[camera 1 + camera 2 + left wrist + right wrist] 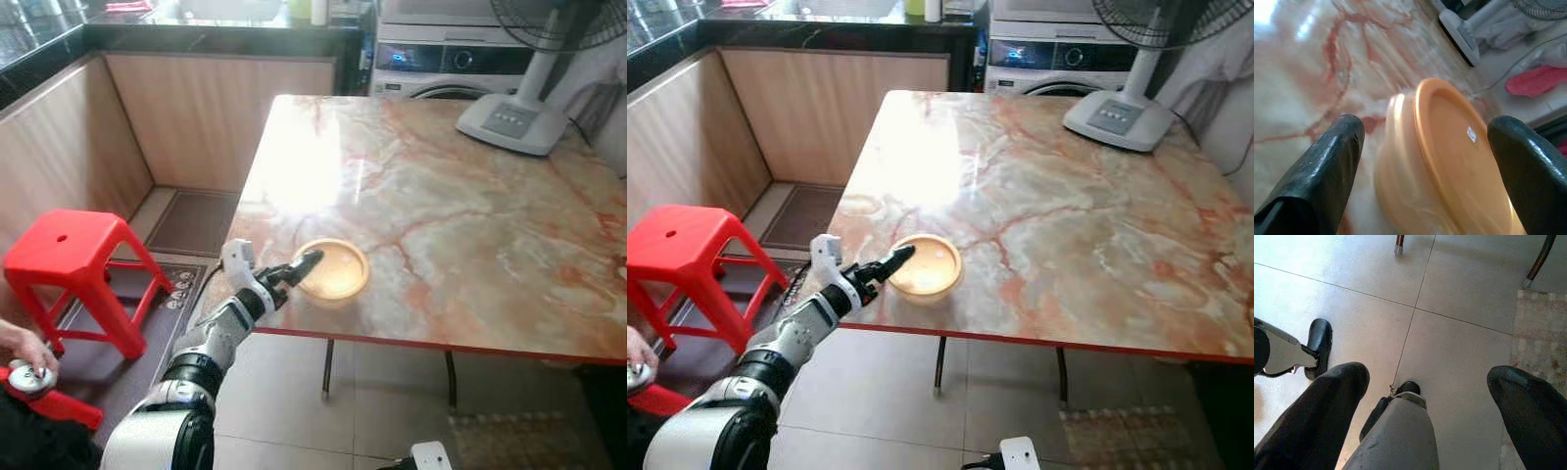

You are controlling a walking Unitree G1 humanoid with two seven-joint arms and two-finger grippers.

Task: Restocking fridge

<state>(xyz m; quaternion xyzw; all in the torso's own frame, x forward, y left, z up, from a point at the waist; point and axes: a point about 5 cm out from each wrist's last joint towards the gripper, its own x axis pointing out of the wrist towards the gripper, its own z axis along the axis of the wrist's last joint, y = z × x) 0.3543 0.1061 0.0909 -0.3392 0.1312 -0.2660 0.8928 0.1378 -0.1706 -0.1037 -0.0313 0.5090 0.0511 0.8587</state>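
Table: a marble-patterned top with a red edge is seen.
Container: a round orange lidded container is set near the table's front edge.
Left gripper: the left gripper is held at the container's near-left rim.
Fan: a fan base is placed at the far right corner.
Stool: a red stool is stood on the floor at left.
Person: a hand is shown at lower left.
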